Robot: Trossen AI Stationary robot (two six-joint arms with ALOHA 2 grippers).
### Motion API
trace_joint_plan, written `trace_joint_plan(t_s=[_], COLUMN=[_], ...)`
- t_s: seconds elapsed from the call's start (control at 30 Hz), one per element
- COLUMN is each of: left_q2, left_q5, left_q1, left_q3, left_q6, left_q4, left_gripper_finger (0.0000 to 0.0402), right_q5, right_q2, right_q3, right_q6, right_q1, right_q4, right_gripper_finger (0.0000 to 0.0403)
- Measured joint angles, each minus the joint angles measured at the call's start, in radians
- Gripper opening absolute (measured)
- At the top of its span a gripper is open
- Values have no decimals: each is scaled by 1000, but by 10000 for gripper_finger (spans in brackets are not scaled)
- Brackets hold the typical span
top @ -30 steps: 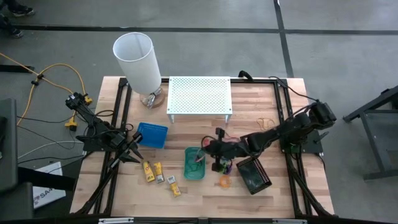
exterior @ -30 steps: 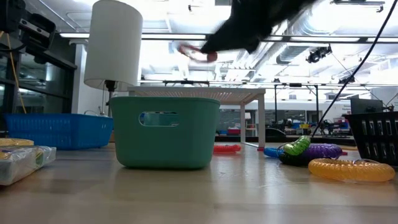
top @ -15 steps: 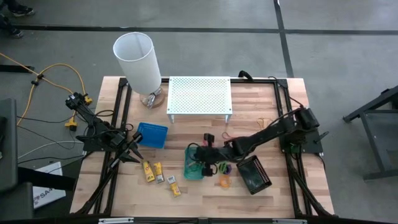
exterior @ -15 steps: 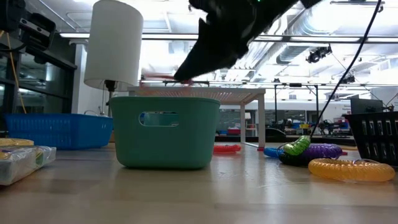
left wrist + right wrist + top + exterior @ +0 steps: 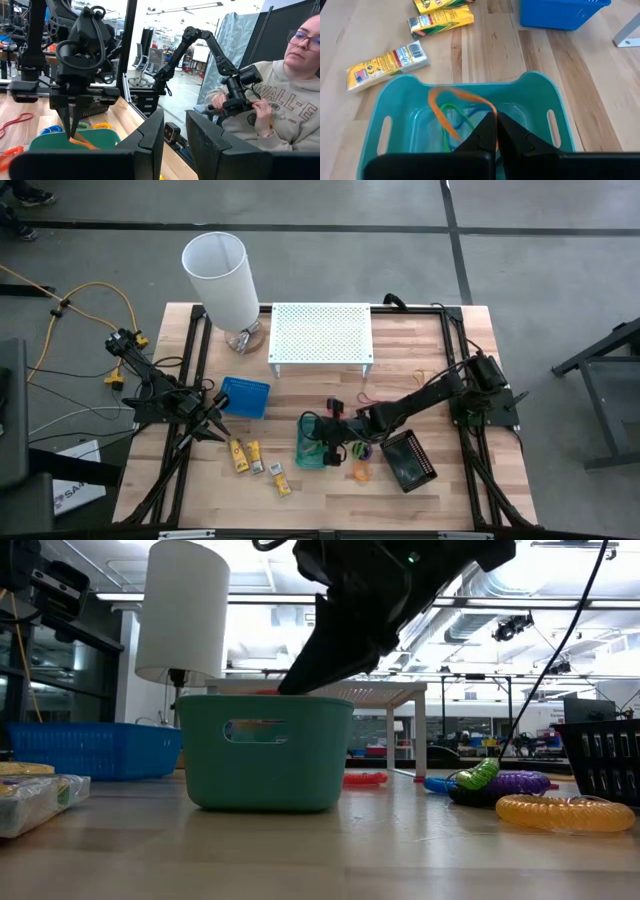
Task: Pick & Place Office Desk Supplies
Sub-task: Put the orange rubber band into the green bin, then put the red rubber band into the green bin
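Right claw (image 5: 495,131) reaching down into the green tray (image 5: 395,100), fingers pinched together on an orange ring (image 5: 451,95). Orange ring dangling from the claw tips, looping out over the tray floor. Green ring (image 5: 451,116) and blue ring (image 5: 475,107) lying in the tray just under the claw. Yellow-and-white packs (image 5: 387,64) lying on the tabletop (image 5: 490,45) beyond the tray, past the claw tips. Blue tray (image 5: 562,12) sitting farther off, well apart from the claw. Purple ring (image 5: 520,783) and yellow ring (image 5: 565,812) resting on the tabletop beside the green tray, behind the claw. Black tray (image 5: 408,461) sitting near those rings. Left claw (image 5: 215,430) waiting by the blue tray, far from the right claw, fingers partly apart and holding nothing.
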Motion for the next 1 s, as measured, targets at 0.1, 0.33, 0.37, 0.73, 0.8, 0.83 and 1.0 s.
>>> trace_joint_plan(t_s=[0.1,0.33,0.37,0.73,0.8,0.83,1.0], left_q2=[0,0,0,0,0,0,0], left_q5=[0,0,0,0,0,0,0], left_q1=[0,0,0,0,0,0,0], left_q3=[0,0,0,0,0,0,0], left_q6=[0,0,0,0,0,0,0], left_q4=[0,0,0,0,0,0,0], left_gripper_finger=[79,79,79,79,79,79,79], right_q5=[2,3,3,31,37,38,42], right_q2=[0,0,0,-5,-25,-32,-94], right_q3=[0,0,0,0,-2,-1,-1], right_q6=[0,0,0,-4,-13,-15,-6], right_q1=[0,0,0,0,0,-4,-26], right_q4=[-1,-2,-2,-4,-25,-22,-140], right_gripper_finger=[15,47,50,53,53,53,52])
